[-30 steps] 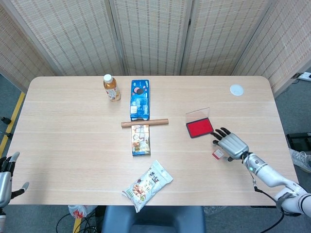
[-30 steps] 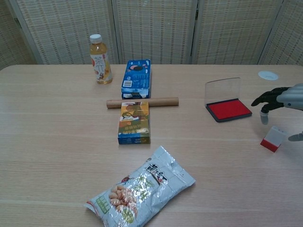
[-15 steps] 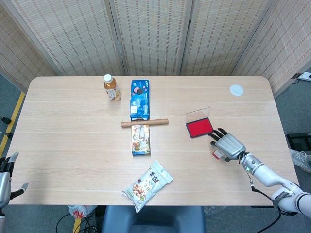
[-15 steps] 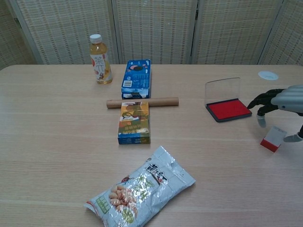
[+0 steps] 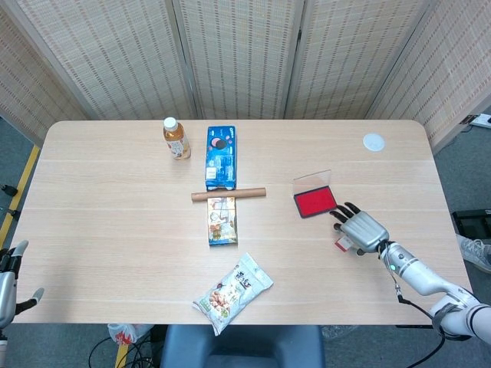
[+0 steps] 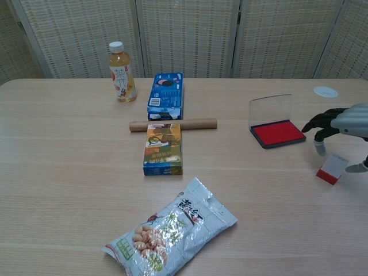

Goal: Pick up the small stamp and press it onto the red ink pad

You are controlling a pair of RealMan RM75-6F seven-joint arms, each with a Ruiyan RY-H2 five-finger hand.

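Observation:
The small stamp (image 6: 332, 169), white on top with a red base, lies tilted on the table near the right edge; it also shows in the head view (image 5: 343, 244). My right hand (image 6: 345, 127) hovers just over and behind it, dark fingers (image 6: 319, 123) spread and curved down, thumb off to its right, nothing gripped. From the head view the right hand (image 5: 359, 230) partly covers the stamp. The red ink pad (image 6: 278, 133) lies open to the left of the hand, clear lid upright; its place in the head view is (image 5: 314, 202). My left hand (image 5: 8, 282) hangs off the table's lower left, fingers apart.
In the middle stand a blue box (image 6: 166, 95), a wooden rod (image 6: 173, 124) and a snack carton (image 6: 163, 148). A tea bottle (image 6: 122, 73) is at the back left, a peanut bag (image 6: 171, 235) near the front, a white disc (image 6: 325, 91) at the back right.
My right hand has shifted slightly left and down, closing in over the stamp. The stamp and the ink pad have not moved.

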